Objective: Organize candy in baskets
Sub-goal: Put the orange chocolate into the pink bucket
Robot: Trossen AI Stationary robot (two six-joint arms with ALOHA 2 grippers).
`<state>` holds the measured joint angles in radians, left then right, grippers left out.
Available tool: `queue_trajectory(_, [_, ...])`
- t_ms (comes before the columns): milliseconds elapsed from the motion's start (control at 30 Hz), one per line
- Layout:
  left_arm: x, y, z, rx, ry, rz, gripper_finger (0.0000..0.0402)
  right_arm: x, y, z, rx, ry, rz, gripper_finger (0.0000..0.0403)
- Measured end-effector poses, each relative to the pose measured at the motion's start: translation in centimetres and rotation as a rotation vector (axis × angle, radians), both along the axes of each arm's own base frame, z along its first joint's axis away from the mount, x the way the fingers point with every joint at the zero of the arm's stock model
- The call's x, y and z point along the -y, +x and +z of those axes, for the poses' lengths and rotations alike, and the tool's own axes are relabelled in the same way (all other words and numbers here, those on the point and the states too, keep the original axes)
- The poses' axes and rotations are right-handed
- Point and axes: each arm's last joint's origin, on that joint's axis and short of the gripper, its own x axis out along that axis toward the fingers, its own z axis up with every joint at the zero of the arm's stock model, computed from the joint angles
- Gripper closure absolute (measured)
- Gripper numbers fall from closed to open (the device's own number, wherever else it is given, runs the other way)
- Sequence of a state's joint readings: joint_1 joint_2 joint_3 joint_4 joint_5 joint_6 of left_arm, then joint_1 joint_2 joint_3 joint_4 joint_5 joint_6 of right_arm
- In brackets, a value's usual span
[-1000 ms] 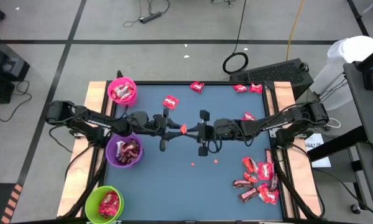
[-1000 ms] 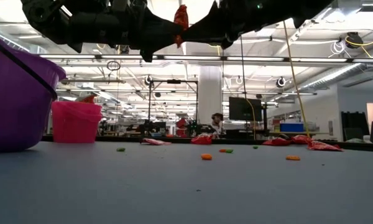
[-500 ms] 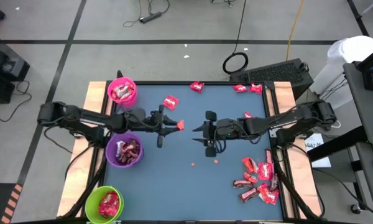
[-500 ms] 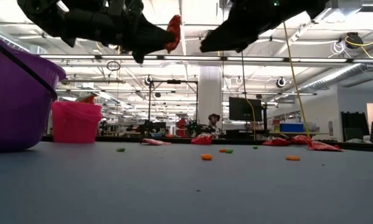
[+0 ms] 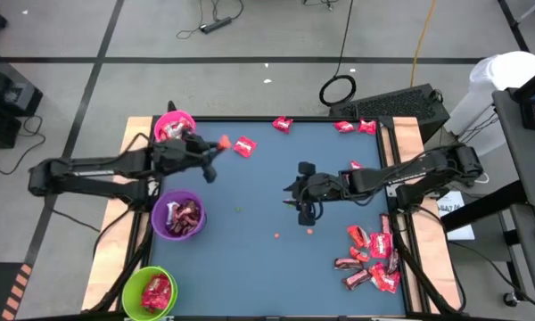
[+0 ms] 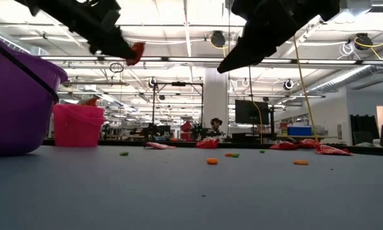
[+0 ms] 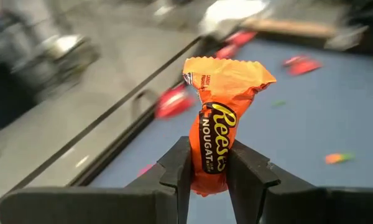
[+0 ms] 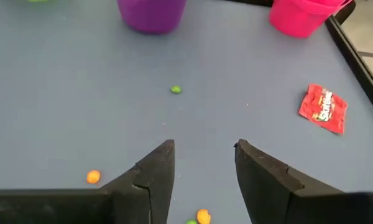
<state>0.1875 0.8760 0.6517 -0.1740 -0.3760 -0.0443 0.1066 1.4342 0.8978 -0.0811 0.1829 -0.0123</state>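
Clamping orange candy (image 7: 217, 134) in left gripper (image 5: 216, 148) at pink basket's (image 5: 165, 119) 3 o'clock; right gripper (image 8: 202, 163) mid-table, open, empty.

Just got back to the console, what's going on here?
The left end effector is shut on an orange candy and holds it in the air beside the pink basket. The right end effector hangs open and empty over mid-table. Purple basket and green basket already hold candy; a pile waits near the right edge.

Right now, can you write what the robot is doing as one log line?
left gripper: shut on orange candy | near pink basket | right gripper: open, empty, mid-table
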Motion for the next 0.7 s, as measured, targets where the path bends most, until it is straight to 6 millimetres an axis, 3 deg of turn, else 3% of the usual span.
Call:
queue_trajectory(333, [-3.7,-4.0,1.3,-0.212,-0.03,0.444,0.0313,-0.1,0.9,-2.1,-0.078,-0.033,0.016,0.0245])
queue_trajectory(700, [-8.7,-6.6,-0.5,-0.351,-0.148,0.725,0.0313,-0.1,1.0,-2.5,-0.094,-0.054,0.033,0.0245])
